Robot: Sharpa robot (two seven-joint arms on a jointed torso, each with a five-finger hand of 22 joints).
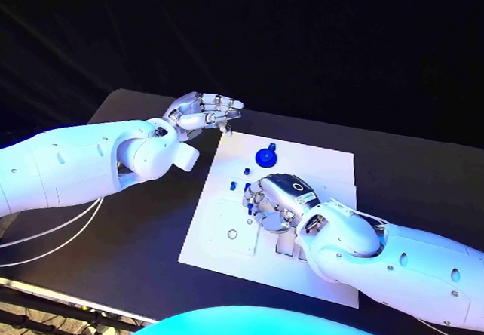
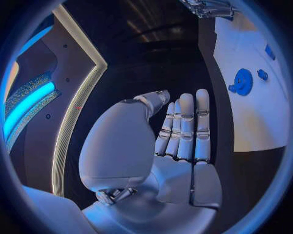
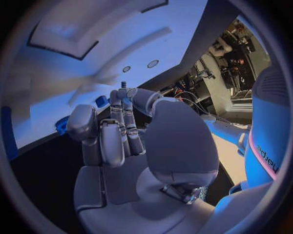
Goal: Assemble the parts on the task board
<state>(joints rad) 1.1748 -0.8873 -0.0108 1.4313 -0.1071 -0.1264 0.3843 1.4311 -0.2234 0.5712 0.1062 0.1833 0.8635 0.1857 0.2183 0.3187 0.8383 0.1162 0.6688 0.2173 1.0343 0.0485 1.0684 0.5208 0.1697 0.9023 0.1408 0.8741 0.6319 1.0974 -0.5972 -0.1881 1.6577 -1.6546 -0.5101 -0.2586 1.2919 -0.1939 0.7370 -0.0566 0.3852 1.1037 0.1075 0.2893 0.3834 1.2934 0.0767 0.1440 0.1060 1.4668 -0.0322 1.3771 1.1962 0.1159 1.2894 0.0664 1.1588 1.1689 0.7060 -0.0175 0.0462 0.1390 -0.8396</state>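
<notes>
Closest to my head camera, the right hand (image 1: 275,203) sits low over the middle of the task board (image 1: 318,160), palm down with its fingers curled toward the plate. From the right wrist camera I see a small dark peg (image 3: 122,85) standing up at the fingertips (image 3: 116,97), seemingly pinched there, though I can't make out the contact clearly. Small blue parts (image 1: 249,170) lie just beside that hand, on the side toward the left arm, and a round blue disc (image 1: 267,156) rests on the board a little beyond the fingers. Off the board's far corner, I have the left hand (image 1: 205,110) hovering above the black table (image 1: 119,237), fingers loosely bent and apart, holding nothing. Its wrist camera shows the fingers (image 2: 186,126) straight and side by side, with the disc (image 2: 243,81) well apart from them.
</notes>
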